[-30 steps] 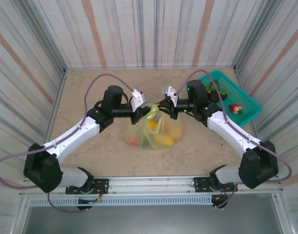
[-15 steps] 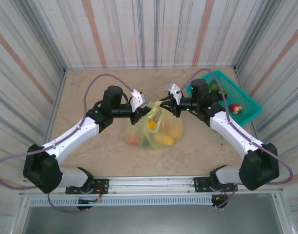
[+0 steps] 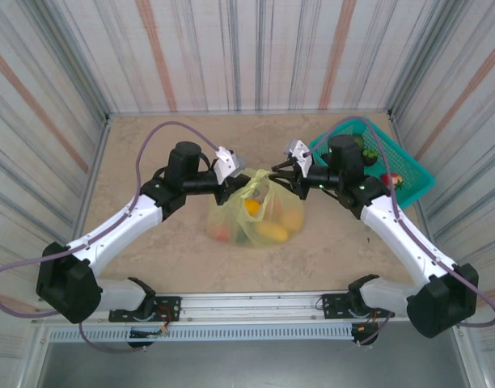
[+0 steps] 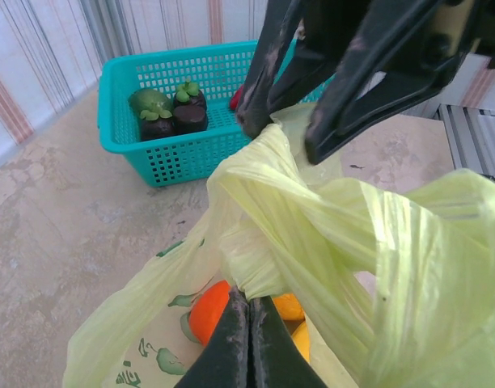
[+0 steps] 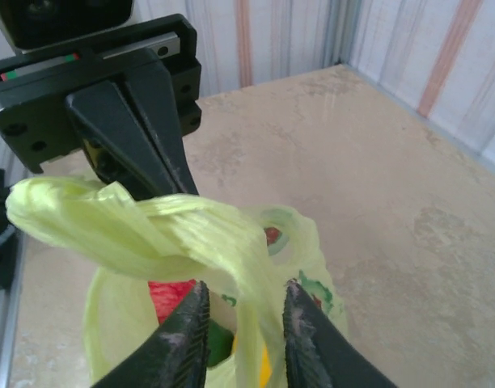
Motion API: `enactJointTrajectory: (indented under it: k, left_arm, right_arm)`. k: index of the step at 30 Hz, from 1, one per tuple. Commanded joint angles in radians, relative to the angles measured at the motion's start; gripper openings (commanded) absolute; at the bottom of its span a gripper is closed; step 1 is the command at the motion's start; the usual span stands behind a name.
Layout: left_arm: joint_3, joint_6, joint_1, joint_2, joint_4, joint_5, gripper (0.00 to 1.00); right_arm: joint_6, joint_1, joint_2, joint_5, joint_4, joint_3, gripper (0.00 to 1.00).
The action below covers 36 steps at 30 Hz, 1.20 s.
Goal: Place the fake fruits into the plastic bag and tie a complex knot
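The pale yellow-green plastic bag (image 3: 255, 217) sits mid-table with orange (image 4: 205, 311), yellow (image 3: 273, 233) and red (image 5: 171, 294) fake fruits inside. My left gripper (image 4: 249, 301) is shut on a bunched handle just above the fruits, left of the bag top (image 3: 241, 187). My right gripper (image 5: 243, 314) is open, and a twisted handle loop (image 5: 150, 220) runs down between its fingers. From above, the right gripper (image 3: 280, 173) hovers at the bag's upper right. The two handles cross in a loose twist, not a tight knot.
A teal mesh basket (image 3: 409, 166) stands at the back right, holding a strawberry (image 3: 391, 179), dark mangosteens (image 4: 188, 118) and a green fruit (image 4: 150, 100). Striped walls enclose the beige table (image 3: 150, 145). Bare floor lies left of and behind the bag.
The right arm has drawn back to the right and its fingers have spread open around the handle. The left gripper has kept its hold and hardly moved.
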Motion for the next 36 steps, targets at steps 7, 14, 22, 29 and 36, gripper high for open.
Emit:
enactJointTrajectory:
  k: [7,14,22,29,36]
  left_arm:
    - [0.010,0.018,0.005,-0.017,-0.006,-0.009,0.00]
    - [0.006,0.028,0.005,-0.030,-0.021,-0.027,0.00]
    - [0.007,0.026,0.004,-0.035,-0.022,-0.054,0.00]
    - [-0.003,0.031,0.004,-0.049,-0.011,-0.083,0.00]
    - [-0.003,0.052,0.004,-0.053,-0.019,-0.090,0.00]
  right_arm:
    - [0.268,0.024,-0.123,0.232,-0.406,0.205,0.12]
    - [0.721,0.219,-0.207,0.177,-0.336,0.113,0.27]
    - [1.058,0.335,-0.214,0.169,0.101,-0.125,0.46]
    - [1.261,0.343,-0.162,0.222,0.301,-0.178,0.58]
    - [1.358,0.360,-0.107,0.271,0.325,-0.198,0.59]
